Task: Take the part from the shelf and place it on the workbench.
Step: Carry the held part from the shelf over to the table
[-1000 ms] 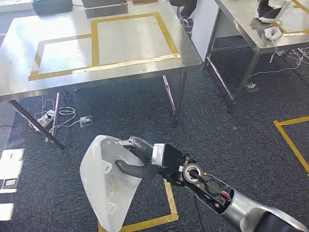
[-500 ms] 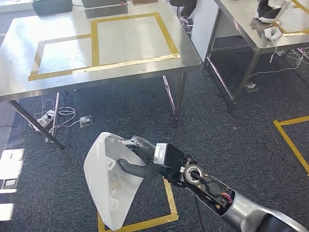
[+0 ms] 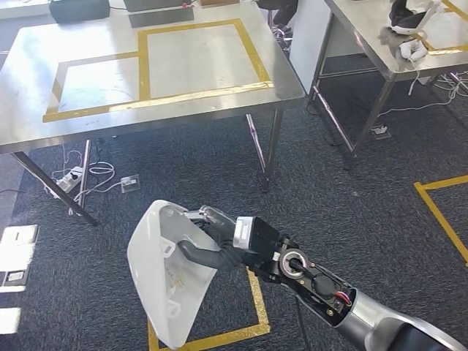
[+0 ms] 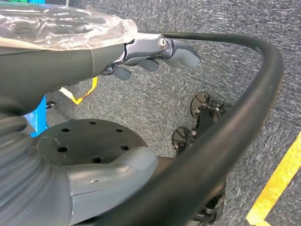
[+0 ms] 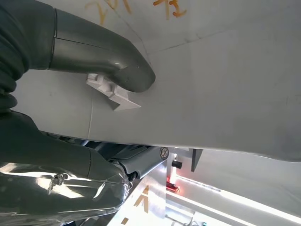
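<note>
A large white moulded plastic part [image 3: 165,274] with small clips on its inner face hangs over the carpet, low in the head view. My right hand [image 3: 212,238] grips its edge, the thumb pressed on the inner face and the fingers behind the shell. Close up, the right wrist view has the white part [image 5: 220,89] with the grey thumb [image 5: 106,59] lying on it beside a clip. The steel workbench [image 3: 22,110] with yellow tape rectangles stands ahead, beyond the part. My left hand [image 4: 156,52] hangs over the carpet with its fingers straight and nothing in it.
A second steel table [image 3: 375,51] with white items on it stands at the far right. Cables and a power strip [image 3: 69,179] lie under the workbench. Yellow tape lines [image 3: 439,212] mark the dark carpet. Black boxes [image 3: 80,9] sit at the workbench's far edge.
The white part and my right hand have lifted slightly and shifted a little right since a second ago. Since half a second ago, hardly any motion. The scene itself has not shifted.
</note>
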